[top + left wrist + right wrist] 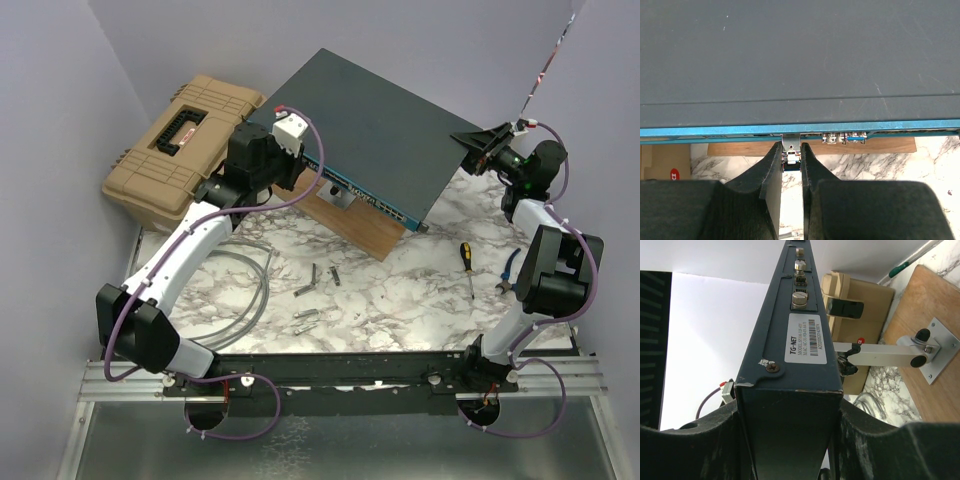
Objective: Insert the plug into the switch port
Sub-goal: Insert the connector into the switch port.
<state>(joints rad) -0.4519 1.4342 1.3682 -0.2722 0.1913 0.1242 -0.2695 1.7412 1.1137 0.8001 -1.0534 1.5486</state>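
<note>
Pale lavender walls enclose a white-and-grey marble-patterned desk [400, 290]. Largest item: the switch [370, 130], a flat rectangular dark grey-teal metal box with a matte, lightly scratched top. It lies tilted across the rear of the desk, its near edge over a light brown wooden board [350, 225]. Its narrow blue face [715, 131] carries a row of small sockets [845, 137]. A white label on a narrow dark side reads "TG-NET"; the model, MAC and barcode lines below are too small to read surely.

Rear left: a tan ribbed plastic toolbox [140, 180] with a black handle and a red sticker, text illegible.

Right gripper [478, 143]: black textured jaws clamped across the switch's right end.

Left gripper [791, 150]: jaws closed on a small silver metal plug [791, 159] held at the blue face's lower edge; whether it sits in a socket cannot be told.

A grey metal bracket [880, 354] is screwed to the board.

Loose on the desk: coiled grey cable [263, 290], blue-handled pliers [507, 277], yellow-and-black screwdriver [467, 265], small metal pieces [312, 280].
</note>
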